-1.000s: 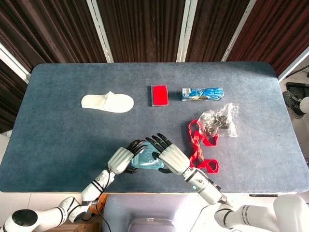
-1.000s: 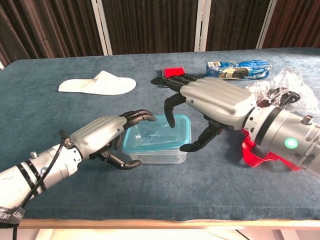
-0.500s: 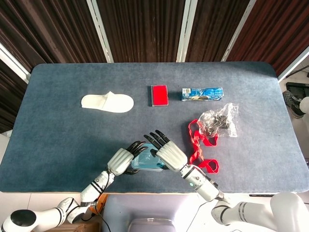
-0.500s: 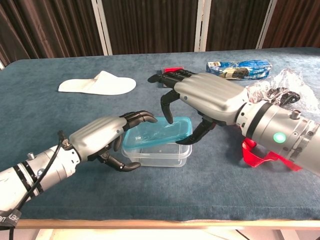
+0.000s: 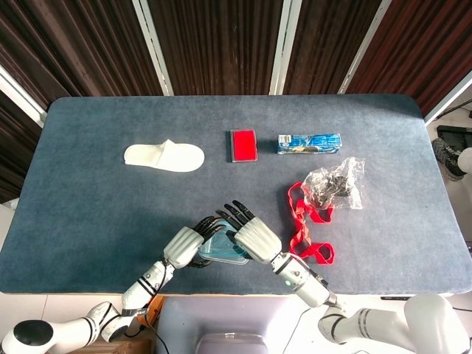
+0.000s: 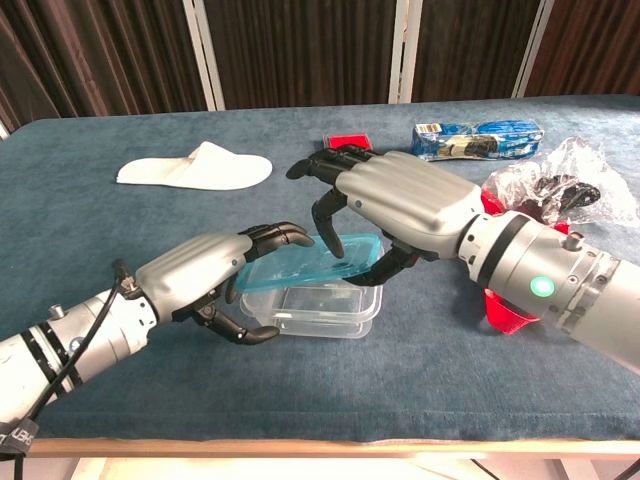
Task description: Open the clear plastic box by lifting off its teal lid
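Note:
The clear plastic box (image 6: 318, 309) sits near the table's front edge. My left hand (image 6: 208, 278) grips its left end, fingers curled over the rim. My right hand (image 6: 395, 208) pinches the teal lid (image 6: 310, 266) and holds it tilted above the box, its right side raised higher than its left. In the head view both hands cover most of the box; my left hand (image 5: 186, 246) and right hand (image 5: 251, 236) meet over the lid (image 5: 220, 249).
A red strap (image 5: 302, 225) lies just right of my right arm. Behind it lies a crinkled clear bag (image 5: 335, 183) with dark contents. Further back are a blue packet (image 5: 308, 142), a red card (image 5: 243, 144) and a white slipper (image 5: 164, 156).
My right hand has lifted the teal lid off the box and tilted it up, drawing slightly left. My left hand has kept its grip on the box.

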Tool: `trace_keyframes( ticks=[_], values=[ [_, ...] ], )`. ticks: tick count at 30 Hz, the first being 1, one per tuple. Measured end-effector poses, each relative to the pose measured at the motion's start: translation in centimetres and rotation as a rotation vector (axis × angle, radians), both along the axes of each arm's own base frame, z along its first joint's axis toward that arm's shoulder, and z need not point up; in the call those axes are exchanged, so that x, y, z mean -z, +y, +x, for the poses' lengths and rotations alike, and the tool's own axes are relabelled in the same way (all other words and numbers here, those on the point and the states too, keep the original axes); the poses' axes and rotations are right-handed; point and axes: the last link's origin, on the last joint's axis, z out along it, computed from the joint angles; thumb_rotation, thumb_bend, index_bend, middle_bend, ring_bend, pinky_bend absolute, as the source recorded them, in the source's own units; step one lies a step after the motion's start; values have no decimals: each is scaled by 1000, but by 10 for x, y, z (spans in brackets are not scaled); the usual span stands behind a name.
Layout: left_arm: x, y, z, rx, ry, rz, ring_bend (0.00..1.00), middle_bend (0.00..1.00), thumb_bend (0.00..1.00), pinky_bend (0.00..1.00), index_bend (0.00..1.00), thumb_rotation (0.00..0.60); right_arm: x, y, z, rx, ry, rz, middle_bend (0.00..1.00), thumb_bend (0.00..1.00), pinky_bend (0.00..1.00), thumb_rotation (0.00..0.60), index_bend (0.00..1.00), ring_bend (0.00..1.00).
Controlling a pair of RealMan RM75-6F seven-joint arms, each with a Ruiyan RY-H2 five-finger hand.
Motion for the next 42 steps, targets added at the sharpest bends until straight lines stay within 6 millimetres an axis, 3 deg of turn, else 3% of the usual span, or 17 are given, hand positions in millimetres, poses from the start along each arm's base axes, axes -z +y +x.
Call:
trace_keyframes(
  ticks=[7,10,12,17,21,42],
  values=[
    [-1,-1,1,7,-6,4,487,701,303,602,138,600,-2,1,1,-9,-12,-13,236,768,0,600,784,58],
    [-2,-3,0,17,-1,-3,390,626,303,415,135,600,-6,3,3,-11,-33,-26,243,773,0,600,791,62],
    [-2,-4,0,25,0,-5,273,522,303,256,128,600,-8,2,4,-11,-44,-33,244,774,0,600,793,64],
    [-4,-5,2,42,-15,8,30,212,305,110,42,600,-14,2,6,-13,-64,-47,246,774,0,600,793,71],
    [-7,-4,5,57,-41,32,0,9,303,11,0,600,-17,2,7,-15,-76,-54,248,774,0,600,794,78],
    [-19,4,8,55,-98,107,0,0,307,0,0,600,-40,-1,4,-37,-96,-100,249,774,0,600,794,81]
  ],
)
